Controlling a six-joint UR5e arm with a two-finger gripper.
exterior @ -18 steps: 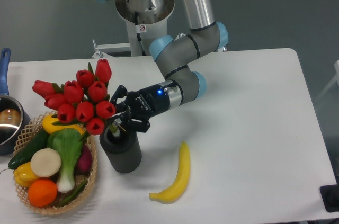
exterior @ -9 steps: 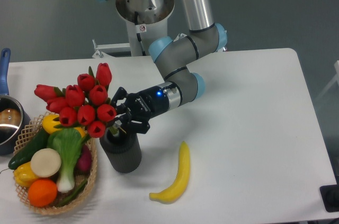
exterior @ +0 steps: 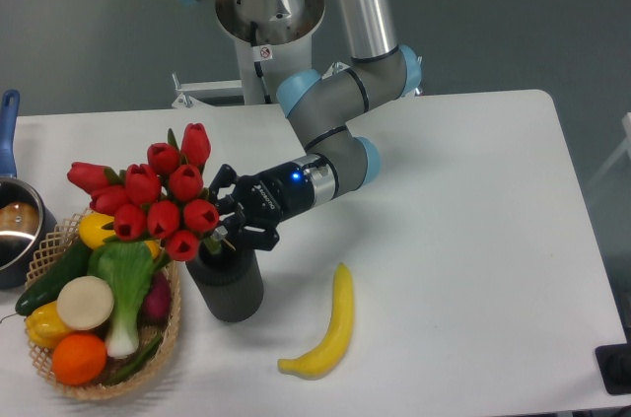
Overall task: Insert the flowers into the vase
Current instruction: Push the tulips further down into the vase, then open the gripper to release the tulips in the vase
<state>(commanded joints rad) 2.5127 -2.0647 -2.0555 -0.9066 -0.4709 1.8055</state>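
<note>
Table: white, filling most of the camera's view, with the arm's base mounted at its far edge.
Arm: silver tube with blue-capped joints, bending down from the top of the view and reaching left over the table.
Basket: wicker, at the table's front left corner, heaped with an orange, a white-stalked green leafy vegetable, a cucumber and yellow pieces.
Flowers: red tulips in a tight bunch, tilted left, blooms hanging above the basket's far rim; the stems run down to the right toward the vase mouth (whether their ends are already inside the rim cannot be told).
Vase: dark, near-black cylinder standing upright just right of the basket, directly below the gripper.
Gripper: black, pointing left just above the vase rim, fingers closed around the bunch's stems below the blooms.
Banana: yellow, lying flat on the table to the right of the vase, apart from it.
Pot: steel with a blue handle, cut off by the left edge behind the basket.
</note>
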